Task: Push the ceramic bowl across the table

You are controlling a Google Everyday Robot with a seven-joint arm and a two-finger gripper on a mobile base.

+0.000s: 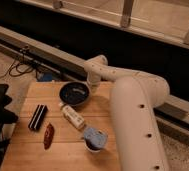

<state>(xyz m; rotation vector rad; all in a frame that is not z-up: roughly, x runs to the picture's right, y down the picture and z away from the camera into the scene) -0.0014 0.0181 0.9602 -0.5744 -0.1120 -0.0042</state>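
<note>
— Ceramic bowl [74,93], where was it?

— Toward the far side of the table [63,150], near the middle of that edge, dark and glossy with pale glints inside.

— And the gripper [92,87]?

— At the bowl's three o'clock, hard against the rim (whether they touched I could not tell), hanging from the white arm [133,110].

— Other things?

— A white bottle [73,115] at the bowl's six o'clock; a small cup with blue cloth [94,138] at five; a black striped block [38,117] and a reddish piece [48,135] at seven.

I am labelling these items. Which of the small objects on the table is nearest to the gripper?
The ceramic bowl, round and dark; the gripper is at its right rim.
</note>
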